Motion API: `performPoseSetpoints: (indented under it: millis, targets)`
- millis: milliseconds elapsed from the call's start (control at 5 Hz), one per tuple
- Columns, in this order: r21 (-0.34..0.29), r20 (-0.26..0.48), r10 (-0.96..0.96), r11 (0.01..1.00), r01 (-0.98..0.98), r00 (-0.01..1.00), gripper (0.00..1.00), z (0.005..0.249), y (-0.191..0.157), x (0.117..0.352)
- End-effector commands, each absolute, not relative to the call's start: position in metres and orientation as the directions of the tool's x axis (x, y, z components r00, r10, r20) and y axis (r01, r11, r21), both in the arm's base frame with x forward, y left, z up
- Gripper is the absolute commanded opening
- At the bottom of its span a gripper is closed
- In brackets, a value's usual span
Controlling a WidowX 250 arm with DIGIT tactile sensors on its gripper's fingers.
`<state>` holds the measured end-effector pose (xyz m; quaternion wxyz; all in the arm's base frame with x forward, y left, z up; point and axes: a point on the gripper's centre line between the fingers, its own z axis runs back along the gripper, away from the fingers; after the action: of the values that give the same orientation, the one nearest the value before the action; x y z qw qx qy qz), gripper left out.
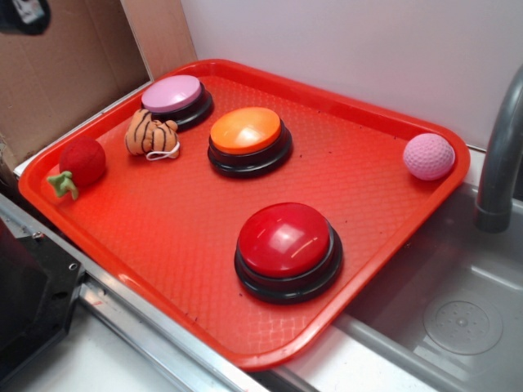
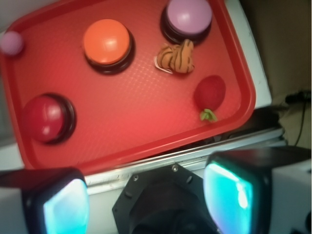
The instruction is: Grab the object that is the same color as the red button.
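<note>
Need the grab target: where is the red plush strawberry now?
The strawberry lies at the tray's left edge in the exterior view, beside the striped plush toy, untouched.

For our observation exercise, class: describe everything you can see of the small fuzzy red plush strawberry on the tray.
The small fuzzy red plush strawberry is roundish, soft-looking, with a green leafy top pointing toward the tray's near edge. It lies on its side in a corner of the red plastic tray, beside the rim, apart from the striped toy. Nothing grips it.

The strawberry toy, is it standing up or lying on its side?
Lying on its side. The strawberry rests on the tray with its green leaves pointing sideways toward the tray's edge, not up.
</note>
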<state>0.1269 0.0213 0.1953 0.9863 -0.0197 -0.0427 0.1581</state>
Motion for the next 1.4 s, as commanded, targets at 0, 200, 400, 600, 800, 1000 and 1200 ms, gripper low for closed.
performPoseSetpoints:
  millis: [0, 200, 400, 600, 800, 1000, 1200]
  targets:
    - [-0.05, 0.167, 0.57, 0.82, -0.571, 0.804, 1.0, 0.136, 0.065, 0.142]
    - [-0.048, 0.216, 0.666, 0.738, -0.674, 0.714, 1.0, 0.101, 0.081, 0.15]
    - [-0.029, 0.217, 0.688, 0.714, -0.7, 0.693, 1.0, 0.071, 0.093, 0.16]
    - [-0.002, 0.219, 0.723, 0.672, -0.741, 0.655, 1.0, 0.046, 0.107, 0.166]
    - [0.051, 0.256, 0.74, 0.632, -0.774, 0.621, 1.0, 0.035, 0.119, 0.168]
    - [0.09, 0.263, 0.754, 0.601, -0.794, 0.601, 1.0, 0.025, 0.128, 0.168]
    - [0.116, 0.248, 0.768, 0.582, -0.805, 0.591, 1.0, 0.016, 0.135, 0.167]
